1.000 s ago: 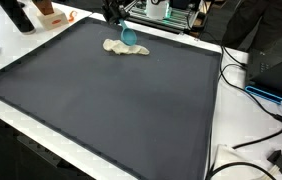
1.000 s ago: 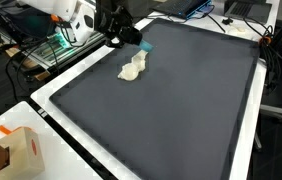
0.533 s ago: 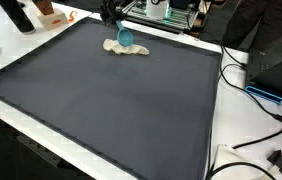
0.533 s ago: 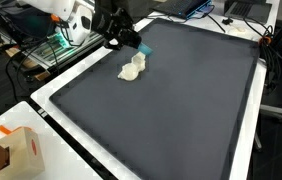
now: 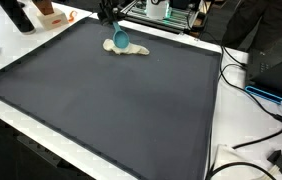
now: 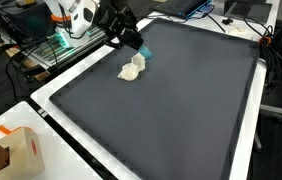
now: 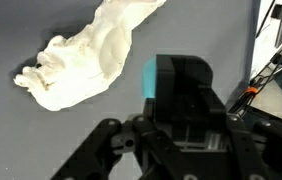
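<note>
My gripper (image 5: 114, 24) is at the far edge of the dark mat (image 5: 111, 100), shut on a small teal object (image 5: 121, 40) that hangs below its fingers. The teal object hovers right over or touches a crumpled cream cloth (image 5: 133, 49) lying on the mat. Both also show in an exterior view, the gripper (image 6: 130, 40) above the teal object (image 6: 146, 51) and the cloth (image 6: 132, 70). In the wrist view the black fingers (image 7: 181, 92) are partly open with a teal edge (image 7: 150, 80) beside them, and the cloth (image 7: 81, 58) lies just beyond.
The mat covers a white table (image 5: 216, 160). A cardboard box (image 6: 11, 150) stands at one corner. A black bottle (image 5: 19, 15) and an orange item stand at the same corner. Cables (image 5: 256, 85) and equipment lie past the table's side. A rack with electronics (image 5: 166, 12) is behind the gripper.
My gripper has shifted a little sideways along the far edge with the teal object, closer onto the cloth. The cloth has not moved.
</note>
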`<action>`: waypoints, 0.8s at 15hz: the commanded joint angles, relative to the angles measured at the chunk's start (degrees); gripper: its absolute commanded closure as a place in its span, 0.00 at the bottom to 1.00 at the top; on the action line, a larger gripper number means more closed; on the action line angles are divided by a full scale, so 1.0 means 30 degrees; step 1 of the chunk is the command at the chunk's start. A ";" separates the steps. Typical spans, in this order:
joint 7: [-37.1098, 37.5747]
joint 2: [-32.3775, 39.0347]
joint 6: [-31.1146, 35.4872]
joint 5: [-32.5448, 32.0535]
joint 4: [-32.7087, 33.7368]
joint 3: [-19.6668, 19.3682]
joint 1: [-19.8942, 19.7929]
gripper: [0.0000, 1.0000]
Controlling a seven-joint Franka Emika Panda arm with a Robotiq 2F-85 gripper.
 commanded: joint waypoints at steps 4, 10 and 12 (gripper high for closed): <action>0.6226 -0.1498 0.2693 -0.4810 -0.0889 0.1501 0.0448 0.75; 1.2687 -0.2751 0.2449 -1.1381 -0.1198 0.2297 0.0798 0.75; 1.4474 -0.3418 0.2082 -1.3252 -0.1240 0.2484 0.0889 0.75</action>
